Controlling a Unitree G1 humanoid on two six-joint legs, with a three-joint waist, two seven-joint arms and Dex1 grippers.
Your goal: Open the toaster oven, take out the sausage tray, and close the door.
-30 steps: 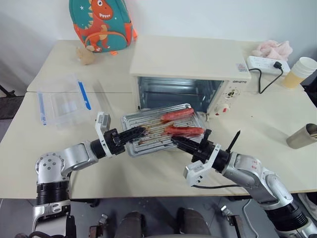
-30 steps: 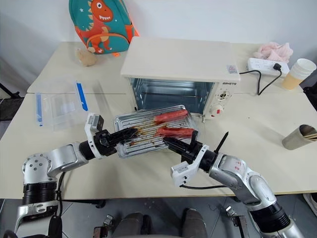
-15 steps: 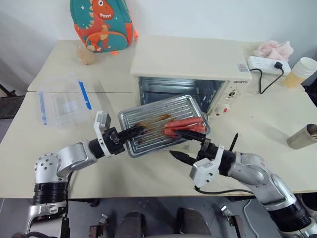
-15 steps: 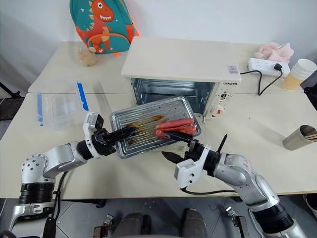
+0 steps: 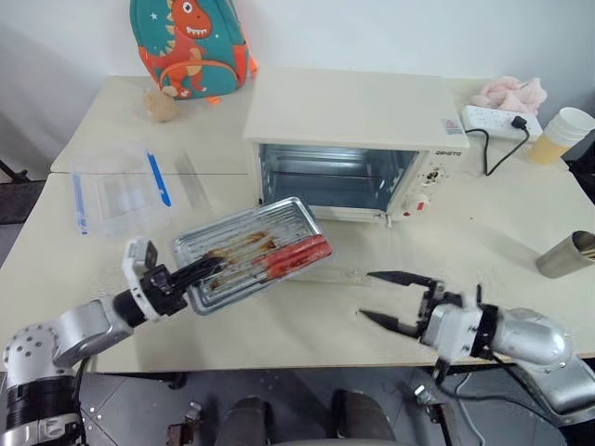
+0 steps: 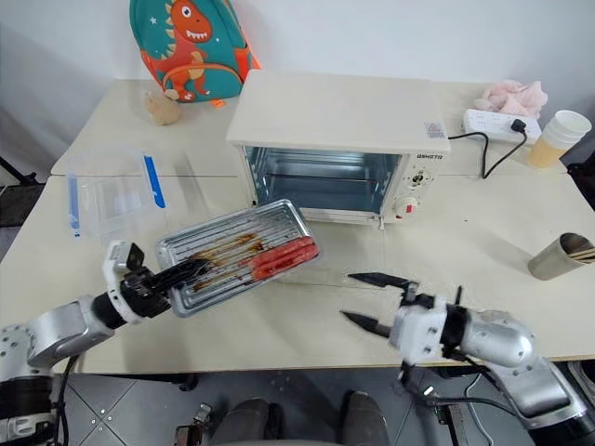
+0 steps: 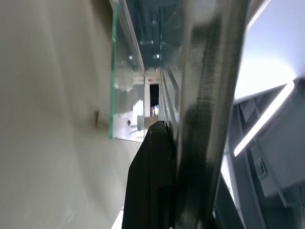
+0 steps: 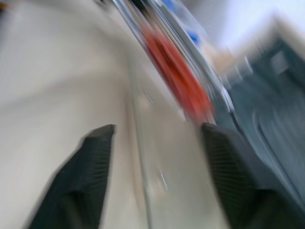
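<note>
Ribbed silver metal, the tray (image 5: 246, 253) is a shallow rectangle streaked with brown grease, and it hangs tilted above the table (image 5: 521, 242) in front of the oven (image 5: 349, 144). Its red sausages (image 5: 290, 255) have gathered along the lower long edge, the one nearer the robot. The left gripper (image 5: 195, 272) is pinched tight on the tray's left short rim, black fingers closed over the thin metal lip; nothing else supports the tray. In the left wrist view the rim runs as a brushed steel band right against one dark finger.

The right gripper (image 5: 383, 297) sits well clear of the tray, low over the pale table on the right, its two slim black fingers spread apart with nothing between them. In the right wrist view those fingers show ridged inner pads.

The oven is a boxy cream-white case with a smooth flat top, knobs on its right panel and a black cord (image 5: 495, 153) running to a white power strip (image 5: 502, 119). Its mouth stands open, showing shiny metal walls inside. The glass door (image 7: 125, 71) lies folded down flat on the table, clear pane with a greenish edge.
</note>
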